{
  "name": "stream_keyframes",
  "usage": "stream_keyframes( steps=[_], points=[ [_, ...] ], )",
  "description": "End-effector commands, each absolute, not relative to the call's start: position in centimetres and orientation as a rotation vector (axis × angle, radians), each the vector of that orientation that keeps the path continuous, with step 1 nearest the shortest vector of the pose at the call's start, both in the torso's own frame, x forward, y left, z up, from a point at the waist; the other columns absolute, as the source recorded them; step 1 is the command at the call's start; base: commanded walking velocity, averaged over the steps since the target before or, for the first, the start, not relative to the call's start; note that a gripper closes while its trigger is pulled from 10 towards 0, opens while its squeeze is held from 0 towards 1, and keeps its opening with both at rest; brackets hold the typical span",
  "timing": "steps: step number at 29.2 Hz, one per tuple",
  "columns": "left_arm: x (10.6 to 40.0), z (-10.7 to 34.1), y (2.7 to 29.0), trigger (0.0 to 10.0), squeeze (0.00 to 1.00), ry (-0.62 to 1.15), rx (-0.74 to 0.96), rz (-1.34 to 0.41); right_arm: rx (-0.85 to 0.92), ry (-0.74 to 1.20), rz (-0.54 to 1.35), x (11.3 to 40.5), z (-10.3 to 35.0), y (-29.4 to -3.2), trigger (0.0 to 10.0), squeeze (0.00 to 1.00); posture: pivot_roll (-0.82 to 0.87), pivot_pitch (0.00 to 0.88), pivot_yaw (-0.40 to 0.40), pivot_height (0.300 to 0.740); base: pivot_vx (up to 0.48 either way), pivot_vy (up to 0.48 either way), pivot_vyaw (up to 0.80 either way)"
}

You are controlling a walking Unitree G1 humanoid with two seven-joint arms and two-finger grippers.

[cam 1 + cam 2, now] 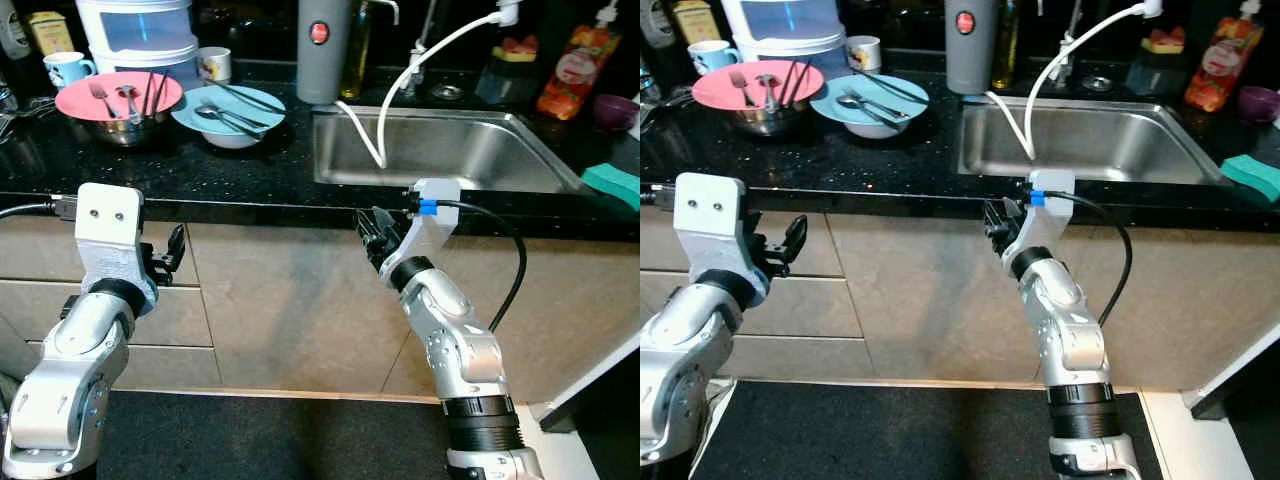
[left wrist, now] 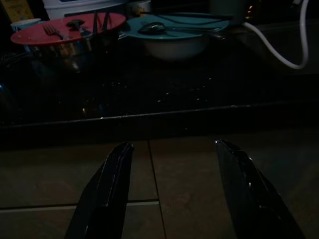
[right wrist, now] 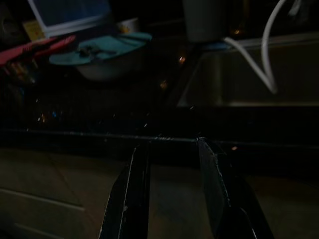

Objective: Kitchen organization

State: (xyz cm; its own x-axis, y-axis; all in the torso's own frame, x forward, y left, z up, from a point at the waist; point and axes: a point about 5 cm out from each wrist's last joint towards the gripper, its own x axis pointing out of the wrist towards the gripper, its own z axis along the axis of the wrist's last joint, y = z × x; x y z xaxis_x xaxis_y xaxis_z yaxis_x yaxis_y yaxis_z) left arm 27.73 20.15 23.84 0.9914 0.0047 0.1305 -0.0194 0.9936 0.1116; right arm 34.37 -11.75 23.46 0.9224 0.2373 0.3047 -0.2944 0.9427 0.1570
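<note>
A pink plate [image 1: 100, 97] rests on a metal bowl at the back left of the black counter [image 1: 220, 170], holding a fork, a spoon and chopsticks. Beside it, a light blue plate [image 1: 250, 110] sits on a white bowl with spoons across it. Both plates appear dimly in the left wrist view as the pink plate [image 2: 30, 34] and blue plate [image 2: 199, 25]. My left gripper [image 1: 172, 250] is open, below the counter edge in front of the drawers. My right gripper [image 1: 375, 235] is open too, just under the counter edge near the sink's left corner. Neither holds anything.
A steel sink [image 1: 470, 160] is set in the counter on the right, with a white hose [image 1: 375, 140] hanging into it. A grey flask [image 1: 322, 50] stands behind it. A green sponge [image 1: 612, 181] lies far right. Mugs, a white container and bottles line the back.
</note>
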Motion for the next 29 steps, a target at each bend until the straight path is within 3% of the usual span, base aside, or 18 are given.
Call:
stream_keyframes(
  steps=[1,8,15,20,29],
  points=[
    [27.6,24.2,20.4,10.0,0.00,-0.150,0.125,0.030,0.216,-0.319,0.273,34.4,24.2,-11.7,10.0,0.00,0.06,0.097,-0.007,0.740,0.000,0.000,0.00],
    [27.7,24.2,20.4,10.0,0.00,-0.162,0.108,0.046,0.194,-0.336,0.268,34.6,24.7,-11.6,10.0,0.00,0.06,0.098,-0.009,0.740,0.000,0.000,0.00],
    [27.8,24.0,19.4,10.0,0.00,-0.173,0.069,-0.008,0.099,-0.374,0.099,34.9,24.7,-13.1,10.0,0.00,0.05,0.096,-0.004,0.740,0.000,0.000,0.00],
    [27.6,25.0,18.1,10.0,0.00,-0.367,0.184,-0.118,0.039,-0.369,0.113,34.7,23.5,-12.9,10.0,0.00,0.06,0.095,-0.007,0.740,0.000,0.000,0.00],
    [28.2,20.7,17.9,10.0,0.00,-0.229,0.132,-0.120,0.070,-0.325,0.115,34.2,20.9,-12.6,10.0,0.00,0.04,0.088,0.001,0.740,0.000,0.000,0.00]
  ],
)
